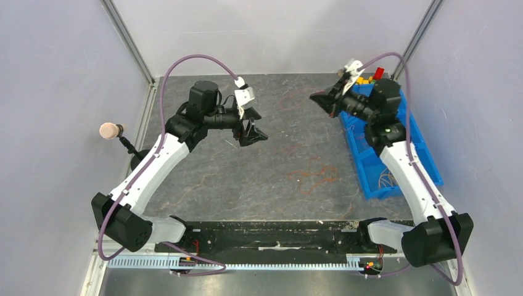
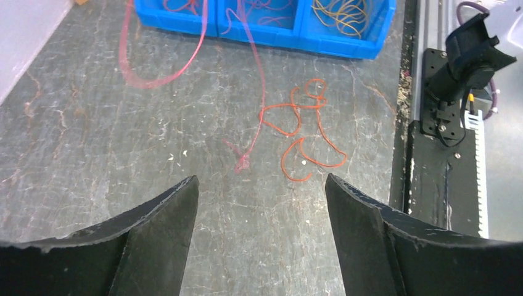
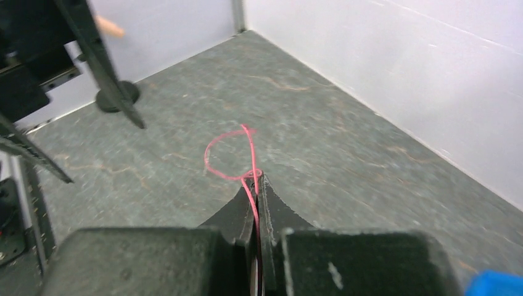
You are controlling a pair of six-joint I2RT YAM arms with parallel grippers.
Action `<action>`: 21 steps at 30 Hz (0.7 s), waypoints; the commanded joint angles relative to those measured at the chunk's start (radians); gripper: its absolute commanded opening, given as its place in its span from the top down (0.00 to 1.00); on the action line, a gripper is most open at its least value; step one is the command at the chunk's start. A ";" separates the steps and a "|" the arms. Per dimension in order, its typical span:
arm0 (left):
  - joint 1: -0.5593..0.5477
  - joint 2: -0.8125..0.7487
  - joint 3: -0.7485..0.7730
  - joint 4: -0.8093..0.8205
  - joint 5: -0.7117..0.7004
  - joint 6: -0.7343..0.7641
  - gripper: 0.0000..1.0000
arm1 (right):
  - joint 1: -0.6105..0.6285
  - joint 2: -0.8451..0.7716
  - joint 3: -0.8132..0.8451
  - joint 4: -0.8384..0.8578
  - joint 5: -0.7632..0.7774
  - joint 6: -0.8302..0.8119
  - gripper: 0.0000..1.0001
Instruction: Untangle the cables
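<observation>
A thin pink-red cable (image 3: 227, 154) curls into a loop just past my right gripper (image 3: 258, 177), which is shut on it, the strand running back between the pressed jaws. From above, that gripper (image 1: 317, 98) hangs over the far right of the table beside the faint red loop (image 1: 296, 98). An orange cable (image 2: 306, 126) lies in loose curls on the table, next to the pink-red strand (image 2: 254, 92) hanging from my right gripper and ending in a knot. My left gripper (image 2: 260, 180) is open above bare table, short of both cables, holding nothing. It hangs mid-table (image 1: 251, 139).
The blue bin (image 1: 362, 161) along the right side holds more cable coils in its compartments. Coloured blocks (image 1: 370, 77) sit at its far end. A round-headed stand (image 1: 111, 131) rises at the left wall. A black rail (image 1: 271, 237) runs along the near edge.
</observation>
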 commanded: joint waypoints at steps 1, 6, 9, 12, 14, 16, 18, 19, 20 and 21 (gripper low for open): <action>0.016 -0.011 -0.008 0.099 -0.038 -0.068 0.18 | -0.126 -0.055 0.115 -0.103 -0.035 0.046 1.00; 0.016 0.003 -0.041 0.126 -0.037 -0.092 0.18 | -0.289 -0.046 0.263 -0.214 -0.078 0.044 1.00; 0.016 0.011 -0.041 0.133 -0.032 -0.091 0.18 | -0.380 -0.020 0.330 -0.277 -0.107 -0.004 1.00; 0.017 0.018 -0.041 0.137 -0.030 -0.089 0.18 | -0.485 0.014 0.357 -0.287 -0.164 -0.031 1.00; 0.016 0.022 -0.041 0.134 -0.030 -0.084 0.18 | -0.541 0.047 0.379 -0.330 -0.190 -0.086 1.00; 0.016 0.026 -0.040 0.120 -0.034 -0.078 0.18 | -0.593 0.077 0.399 -0.377 -0.204 -0.153 1.00; 0.016 0.024 -0.040 0.105 -0.040 -0.068 0.18 | -0.636 0.101 0.423 -0.400 -0.222 -0.190 1.00; 0.016 0.020 -0.043 0.103 -0.046 -0.067 0.18 | -0.658 0.113 0.435 -0.418 -0.229 -0.213 1.00; 0.016 0.016 -0.048 0.102 -0.046 -0.067 0.18 | -0.674 0.121 0.439 -0.432 -0.232 -0.240 1.00; 0.016 0.011 -0.054 0.103 -0.047 -0.066 0.18 | -0.688 0.127 0.435 -0.444 -0.238 -0.273 1.00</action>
